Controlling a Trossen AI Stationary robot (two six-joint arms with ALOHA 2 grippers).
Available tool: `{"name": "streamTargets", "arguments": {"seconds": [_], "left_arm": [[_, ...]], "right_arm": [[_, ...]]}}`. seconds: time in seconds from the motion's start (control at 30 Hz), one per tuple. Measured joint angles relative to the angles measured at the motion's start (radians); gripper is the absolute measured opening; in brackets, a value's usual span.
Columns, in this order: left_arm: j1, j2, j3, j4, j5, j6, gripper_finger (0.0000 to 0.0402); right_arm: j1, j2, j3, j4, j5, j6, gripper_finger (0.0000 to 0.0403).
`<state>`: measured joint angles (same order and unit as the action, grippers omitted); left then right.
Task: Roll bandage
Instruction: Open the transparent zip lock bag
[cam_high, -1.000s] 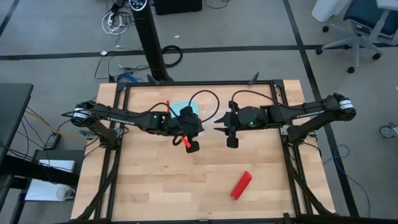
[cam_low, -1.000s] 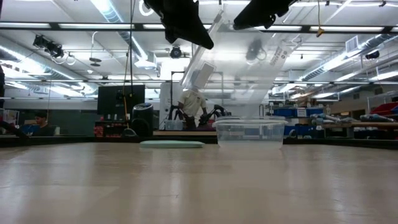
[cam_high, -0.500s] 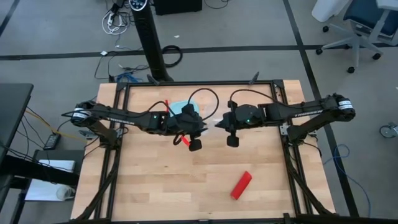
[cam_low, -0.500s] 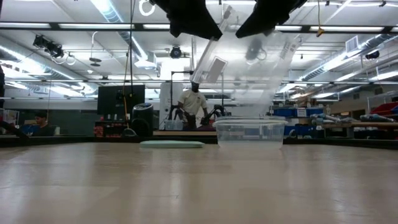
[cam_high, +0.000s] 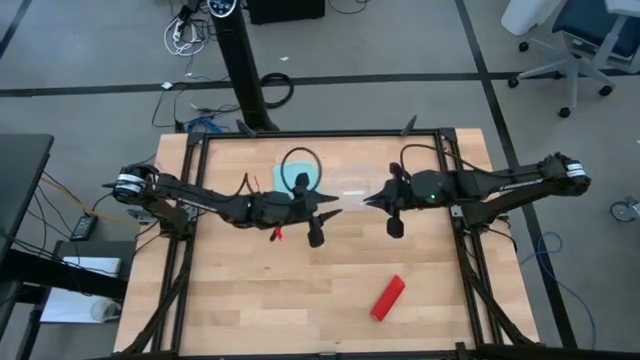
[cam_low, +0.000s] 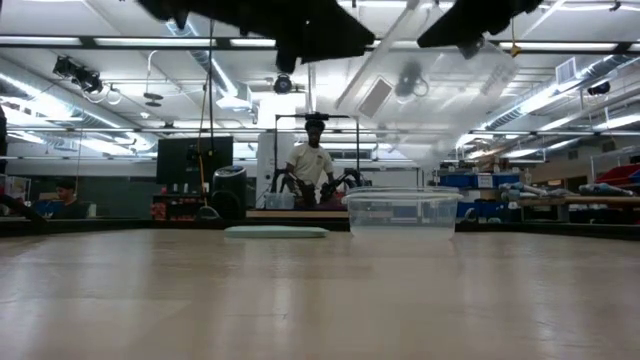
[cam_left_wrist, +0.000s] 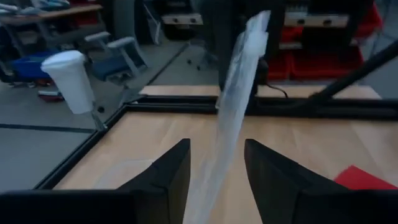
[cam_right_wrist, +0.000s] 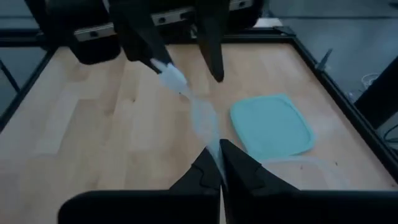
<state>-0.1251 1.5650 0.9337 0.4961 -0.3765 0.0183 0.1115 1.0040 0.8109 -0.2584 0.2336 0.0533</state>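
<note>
Left pincer: above the bench middle, fingers parted, clear plastic bag running between them, not gripped. Light-blue lid: flat behind it. Right pincer: closed, pinching the bag's other end. Bandage: red roll lying alone near the bench's front right, well apart from both pincers

Your two arms are dark and slim, with white lettering; black cables loop above; small green lights glow.
</note>
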Motion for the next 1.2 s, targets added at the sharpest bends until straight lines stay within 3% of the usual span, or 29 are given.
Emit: {"name": "streamTargets", "arguments": {"seconds": [0.13,0.47,0.83,1.2], "left_arm": [[-0.002,-0.001,-0.087,0.123,-0.056,-0.017,0.0156],[-0.001,-0.001,-0.098,0.098,-0.066,0.027,0.0156],[-0.002,-0.005,-0.099,0.024,-0.071,0.034,0.0156],[-0.007,-0.006,-0.167,0.171,-0.099,0.045,0.0156]], "right_arm": [[0.020,-0.042,-0.102,0.164,0.036,0.000,0.0001],[0.011,-0.041,-0.228,0.418,0.036,0.016,0.0000],[0.013,-0.072,-0.231,0.438,0.042,0.022,0.0000],[0.020,-0.134,-0.231,0.370,0.042,0.022,0.0000]]}}
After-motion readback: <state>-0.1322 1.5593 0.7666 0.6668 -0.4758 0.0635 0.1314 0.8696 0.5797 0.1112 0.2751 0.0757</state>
